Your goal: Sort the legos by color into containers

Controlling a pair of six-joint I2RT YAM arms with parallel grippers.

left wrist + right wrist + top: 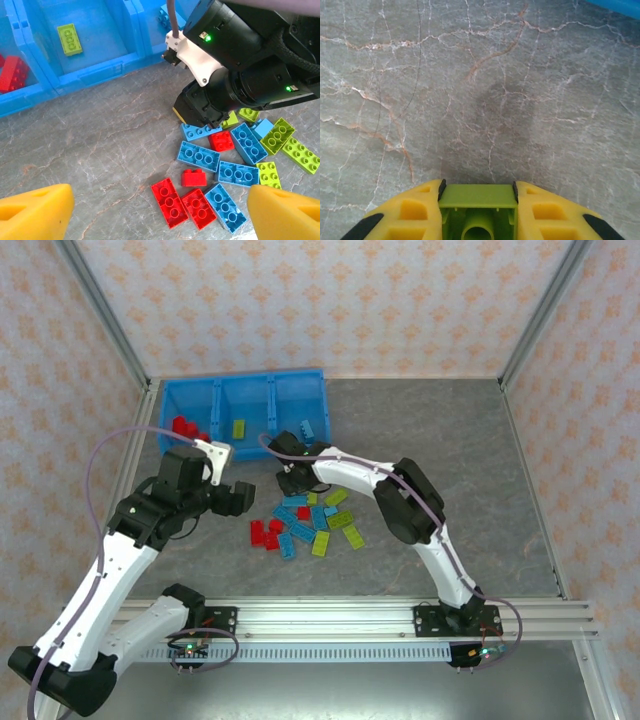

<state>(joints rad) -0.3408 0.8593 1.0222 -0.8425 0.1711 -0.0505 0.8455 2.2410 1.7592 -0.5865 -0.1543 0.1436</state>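
Bin point(190, 398): sits along the far edge of the tabletop point(450, 440), at its far left corner. It has three compartments side by side.
- Left compartment: red bricks point(185, 427).
- Middle compartment: one green brick point(239, 427), lying flat.
- Right compartment: a blue brick point(306, 427).

Loose legos point(305, 525): a flat cluster on the tabletop, left of centre and nearer the near edge than the far one, well apart from the bin. Red, blue and green are mixed, and several touch edge to edge. The reds lie mostly on the cluster's left side and the greens mostly on its right, with blues through the middle.

Right gripper point(477, 217): closed on a green lego, the held brick point(477, 196). Both yellow fingers point(410, 212) press against its sides, and its hollow underside faces the wrist camera. Seen from above, this gripper is at the far edge of the cluster, between the cluster and the bin. Cannot tell whether the held brick is clear of the tabletop.

Left gripper point(160, 220): open, with yellow fingertips point(35, 210) wide apart and nothing between them. Seen from above, it is just left of the cluster, near its far left side, pointing toward it.
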